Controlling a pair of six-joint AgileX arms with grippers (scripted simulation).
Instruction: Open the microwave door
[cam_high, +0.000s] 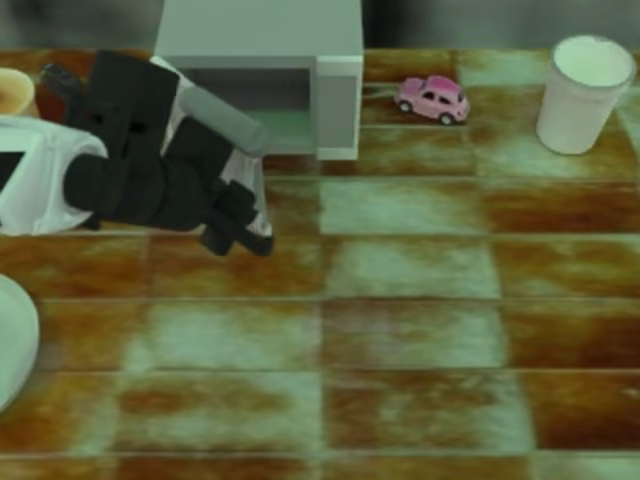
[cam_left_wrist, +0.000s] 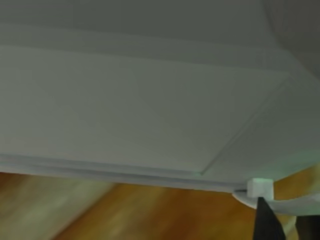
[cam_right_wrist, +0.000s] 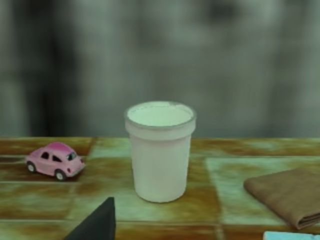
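Observation:
The microwave (cam_high: 260, 30) stands at the back of the table, left of centre. Its greyish-green cavity (cam_high: 285, 120) is exposed. The microwave door (cam_high: 225, 118) is swung out towards the left, seen edge-on from above. In the left wrist view the door panel (cam_left_wrist: 125, 110) fills most of the picture. My left gripper (cam_high: 245, 232) is in front of the oven at the door's free edge. It is shut on the curved white door handle (cam_left_wrist: 280, 202), which runs between its dark fingers (cam_left_wrist: 267, 222). My right gripper (cam_right_wrist: 97, 225) is outside the top view, facing the back right of the table.
A pink toy car (cam_high: 432, 99) sits right of the microwave and a white cup (cam_high: 585, 92) stands at the back right. A folded brown cloth (cam_right_wrist: 287, 195) lies right of the cup. A tan cup (cam_high: 12, 92) and a white rounded object (cam_high: 10, 340) are at the left edge.

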